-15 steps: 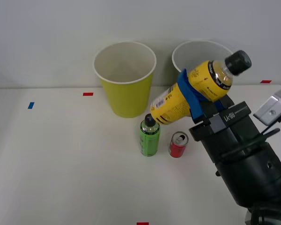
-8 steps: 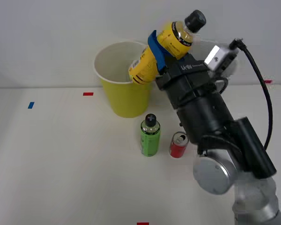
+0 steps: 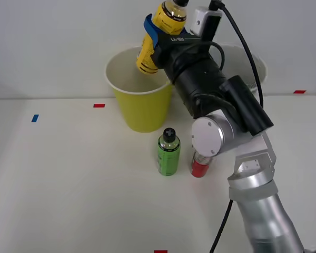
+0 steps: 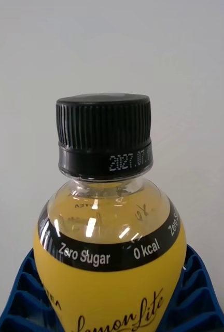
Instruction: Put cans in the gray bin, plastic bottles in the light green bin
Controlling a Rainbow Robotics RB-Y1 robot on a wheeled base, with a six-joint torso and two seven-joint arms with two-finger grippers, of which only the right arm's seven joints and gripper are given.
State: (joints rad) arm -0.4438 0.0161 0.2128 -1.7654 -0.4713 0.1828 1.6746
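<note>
Desk [image 3: 68,200] surface is plain off-white and matte, dotted with small tape marks: a blue one [image 3: 35,118] at the far left, red ones [image 3: 99,106] near the light green bin, at the far right edge and at the near edge. Behind it rises a bare pale wall.

The right end effector [image 3: 154,38] is clenched on the yellow-wrapped plastic bottle [image 3: 157,39], held tilted above the far right part of the rim of the light green bin [image 3: 139,108], base toward the bin's opening. In the front view the bottle's cap is cut off by the picture's top edge. In the wrist view the ribbed black cap [image 4: 104,132] shows a printed date, the clear shoulder shows yellow liquid, and the wrap reads "Zero Sugar" and "0 kcal"; the blue ribbed fingers [image 4: 24,295] press against both sides of the bottle.

The gray bin [image 3: 255,66] stands to the right of the green one, mostly hidden behind the dark arm; only part of its white rim and whitish inside show.

The green-wrapped bottle [image 3: 168,153] stands upright on the desk, nearer than the light green bin. The red can [image 3: 199,167] stands just to its right, its top covered by the arm's silver joint.

Both bins are tapered cup shapes with white rims.
</note>
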